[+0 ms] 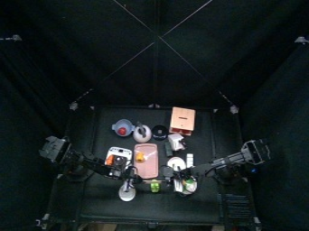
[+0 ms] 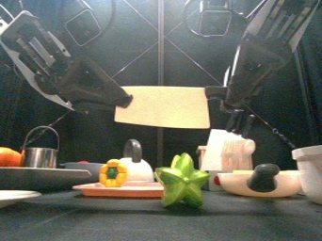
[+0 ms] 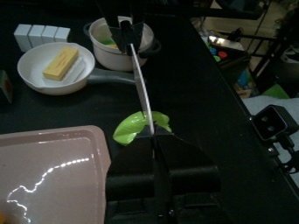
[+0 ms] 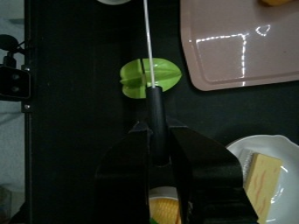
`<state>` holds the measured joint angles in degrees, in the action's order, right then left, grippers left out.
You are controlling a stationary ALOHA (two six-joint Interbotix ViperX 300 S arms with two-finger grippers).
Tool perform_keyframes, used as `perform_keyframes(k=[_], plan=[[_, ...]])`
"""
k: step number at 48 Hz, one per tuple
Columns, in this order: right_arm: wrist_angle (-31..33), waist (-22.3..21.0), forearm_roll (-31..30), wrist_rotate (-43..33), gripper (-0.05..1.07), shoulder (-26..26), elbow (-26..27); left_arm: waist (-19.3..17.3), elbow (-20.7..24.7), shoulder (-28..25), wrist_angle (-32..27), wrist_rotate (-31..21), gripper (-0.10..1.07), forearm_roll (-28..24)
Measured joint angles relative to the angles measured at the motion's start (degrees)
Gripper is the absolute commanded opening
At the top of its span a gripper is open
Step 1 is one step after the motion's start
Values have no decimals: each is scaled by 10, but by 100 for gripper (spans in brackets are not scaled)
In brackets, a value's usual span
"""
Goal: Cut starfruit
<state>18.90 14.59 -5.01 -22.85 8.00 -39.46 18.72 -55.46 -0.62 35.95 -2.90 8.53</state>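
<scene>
The starfruit [image 2: 183,182] stood nearest the table's front edge, on the bare black table [image 2: 251,221] and not on the pink board [image 2: 111,190]. It was yellow-green and ridged, and sat just off the board's near corner, close to it; whether they touched I could not tell. On the board lay a small yellow and orange pepper [image 2: 113,173].

At the front left was the rim of a white plate [image 2: 13,198]. Behind it stood a metal cup [image 2: 41,151], with something orange [image 2: 7,156] beside it. To the right of the starfruit, a white pan pointed its dark, rounded handle to the front. A white pot [image 2: 308,171] stood at the far right edge. From the left wrist, the white pan [image 3: 45,80] showed with a yellow block [image 3: 61,63] in it. The pot [image 3: 117,54] beyond it held something green.

Above all this hung a broad, pale knife [image 2: 161,106], its blade held level and side-on to the front, directly over the starfruit and well clear of it. The right gripper [image 2: 229,105] had its jaws part-way closed around the black handle. The left gripper [image 2: 122,97] met the blade's opposite end, and its jaws looked pinched nearly together on the thin steel. Both black arms sloped down to the knife from behind, one from each side.
</scene>
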Motion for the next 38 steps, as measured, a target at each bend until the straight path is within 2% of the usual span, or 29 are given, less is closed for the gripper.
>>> perform_keyframes(k=[12,38], plan=[[-2,12,11,0,37,-23,5,21,5,-11,-1,0,26,38],[-1,18,17,0,37,-40,4,32,25,-54,-1,-1,26,47]])
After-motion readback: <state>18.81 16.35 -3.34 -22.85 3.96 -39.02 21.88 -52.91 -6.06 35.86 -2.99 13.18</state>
